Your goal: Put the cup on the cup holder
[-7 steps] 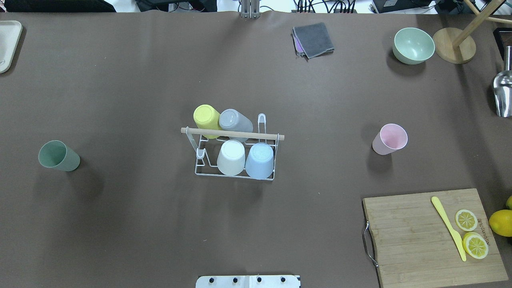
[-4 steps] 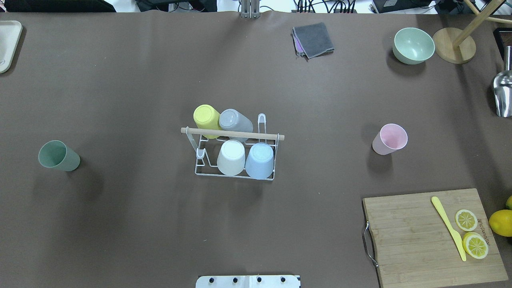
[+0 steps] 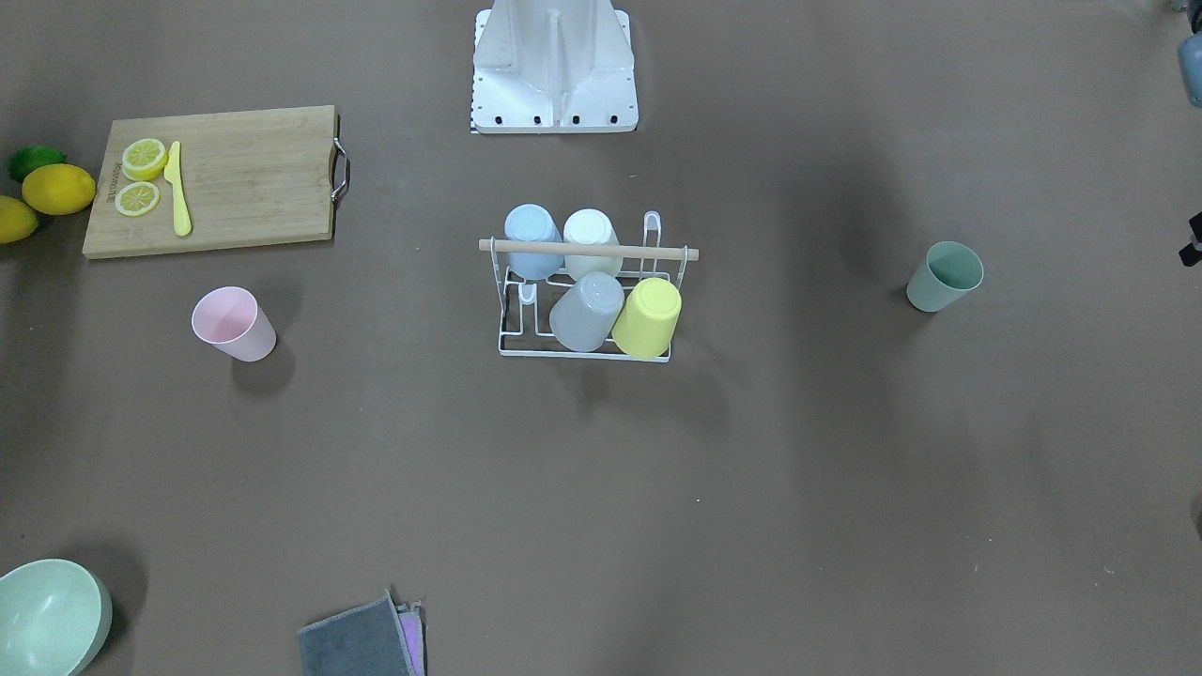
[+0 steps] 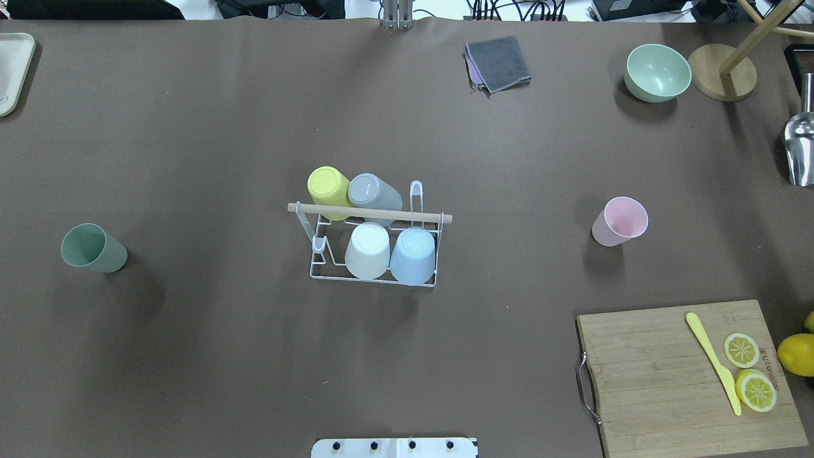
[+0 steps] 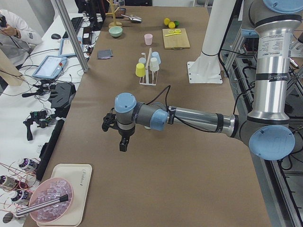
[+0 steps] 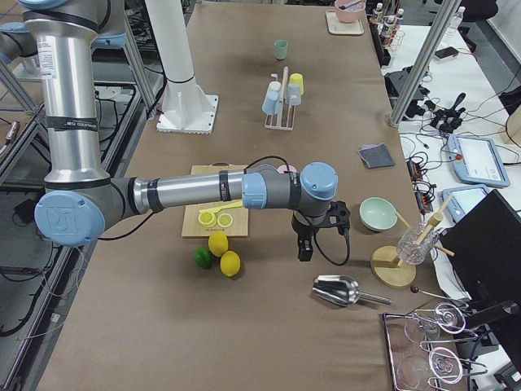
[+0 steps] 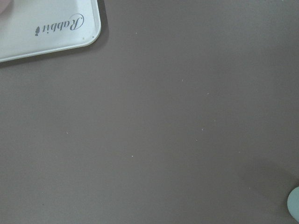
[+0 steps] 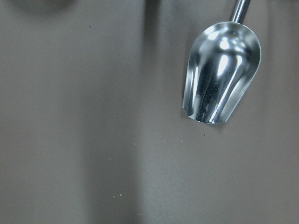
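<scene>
Holding seemingly four cups (image 4: pixel 367 251), the white wire cup holder (image 4: pixel 302 208) stands.

— Could you tell how the left gripper (image 5: pixel 123 143) stood?
— No. It hung above the table, dark and small, and its jaws could not be read. The same went for the right gripper (image 6: pixel 304 247).
— And the pink cup (image 6: pixel 285 169)?
— From the right end, the near arm (image 6: pixel 203 189) covered all but a sliver of it.
— Anything cut by the edges?
— The scoop (image 4: pixel 800 149) ran off the overhead view's right edge, the tray (image 4: pixel 11 67) off its left. The bowl (image 3: pixel 47 615) and the cloth (image 3: pixel 362 643) were clipped at the bottom of the front view. In the left wrist view a pale rounded sliver (image 7: pixel 294 205) sat at the right edge, too little to name.
</scene>
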You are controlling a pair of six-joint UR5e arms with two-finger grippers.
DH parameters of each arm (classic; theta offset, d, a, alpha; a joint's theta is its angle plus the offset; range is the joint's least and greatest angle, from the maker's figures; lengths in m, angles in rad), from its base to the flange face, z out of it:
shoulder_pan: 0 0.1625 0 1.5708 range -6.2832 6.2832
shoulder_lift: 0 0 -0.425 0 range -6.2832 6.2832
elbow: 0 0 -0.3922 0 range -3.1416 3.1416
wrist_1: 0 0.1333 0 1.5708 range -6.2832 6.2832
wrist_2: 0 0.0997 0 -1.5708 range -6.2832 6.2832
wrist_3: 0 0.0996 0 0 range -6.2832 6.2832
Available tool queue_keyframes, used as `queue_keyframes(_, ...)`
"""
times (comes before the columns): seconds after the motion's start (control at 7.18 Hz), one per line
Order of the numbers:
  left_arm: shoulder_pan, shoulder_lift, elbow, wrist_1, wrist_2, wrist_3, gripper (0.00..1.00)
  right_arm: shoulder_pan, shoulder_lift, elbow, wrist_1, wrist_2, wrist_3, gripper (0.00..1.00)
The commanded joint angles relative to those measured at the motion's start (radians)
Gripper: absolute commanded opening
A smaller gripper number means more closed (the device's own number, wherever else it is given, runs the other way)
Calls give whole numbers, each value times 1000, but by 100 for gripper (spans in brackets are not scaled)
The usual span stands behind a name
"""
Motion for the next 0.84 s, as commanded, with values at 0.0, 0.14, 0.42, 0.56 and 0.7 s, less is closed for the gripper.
queue_keyframes(0.0,0,-68,46,8,56,-2,98,-55,75,-2,-10,-4,42,100)
queue_keyframes(0.14,2,-112,112,8,55,-2,98,-125,130,-10,-11,-5,152,100)
queue_keyframes(0.42,8,-267,305,9,55,-2,98,-198,318,-93,-147,-51,179,100)
queue_keyframes(0.56,20,-327,385,9,55,-3,98,-201,402,-156,-197,-47,179,100)
queue_keyframes(0.7,37,-344,419,9,58,-14,98,-221,446,-204,-215,-31,179,100)
